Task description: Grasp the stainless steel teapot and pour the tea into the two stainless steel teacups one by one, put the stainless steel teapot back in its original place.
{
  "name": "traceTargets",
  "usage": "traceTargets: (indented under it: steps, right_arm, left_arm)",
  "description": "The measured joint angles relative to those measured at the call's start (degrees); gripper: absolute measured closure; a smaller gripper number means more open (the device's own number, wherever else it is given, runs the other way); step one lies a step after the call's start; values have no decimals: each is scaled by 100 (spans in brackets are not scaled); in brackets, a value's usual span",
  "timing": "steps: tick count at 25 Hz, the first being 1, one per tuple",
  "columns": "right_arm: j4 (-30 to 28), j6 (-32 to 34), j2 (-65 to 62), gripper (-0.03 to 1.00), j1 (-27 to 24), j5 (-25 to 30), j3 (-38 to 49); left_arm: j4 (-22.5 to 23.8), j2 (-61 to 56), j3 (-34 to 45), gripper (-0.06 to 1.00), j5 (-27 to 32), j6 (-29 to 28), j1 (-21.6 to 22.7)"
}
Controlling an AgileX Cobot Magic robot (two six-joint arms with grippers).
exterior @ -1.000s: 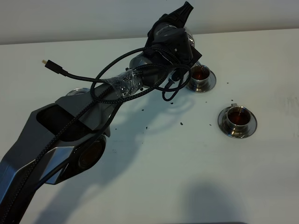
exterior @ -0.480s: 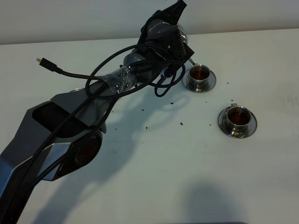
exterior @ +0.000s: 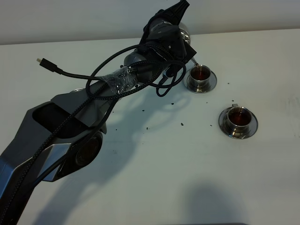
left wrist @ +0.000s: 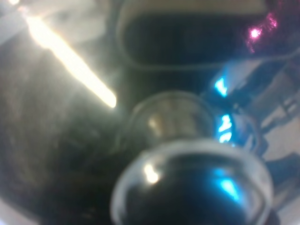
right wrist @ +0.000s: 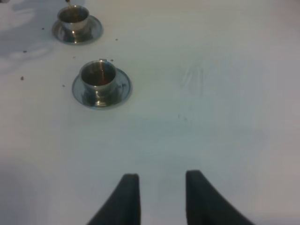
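1. The left gripper (exterior: 172,37) is pressed together on the stainless steel teapot (exterior: 184,33). Its own fingers are hidden behind the wrist in the high view. The left wrist view is filled by a blurred close-up of the lid knob (left wrist: 192,187).
2. Compared with a second ago, the wrist has drawn back towards 11 o'clock and rolled the pot more upright. Over the last half second it has hardly moved.
3. The spout (exterior: 193,60) now hangs just above the rim of the far teacup (exterior: 201,78), at that cup's 11 o'clock. No stream is visible, though a thin one would be hard to make out.
4. The tea (exterior: 201,73) shows dark reddish-brown in the far teacup. The near teacup (exterior: 238,118), at 4 o'clock from the far one, also holds tea. Each cup sits on its own saucer.
5. I judge from this that the second pour is still going on, and that the return of the pot comes after it.
6. The coaster (exterior: 78,91) peeks out from behind the left arm, at about 8 o'clock from the pot and well apart from it. The arm must carry the pot back there, keeping it level.
7. The right gripper (right wrist: 157,187) hovers over the bare table (right wrist: 225,117) with its fingers slightly spread and nothing between them. The cups lie at its 11 o'clock.
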Motion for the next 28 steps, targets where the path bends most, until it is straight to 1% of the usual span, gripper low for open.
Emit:
traceTargets:
  steps: [10,14,28]
  right_arm:
    - [0,0,0,73,0,0,0]
    - [0,0,0,73,0,0,0]
    - [0,0,0,73,0,0,0]
  left_arm:
    - [13,0,0,72,-219,121,0]
    - [53,0,0,72,-243,230,0]
    - [126,0,0,72,-372,297,0]
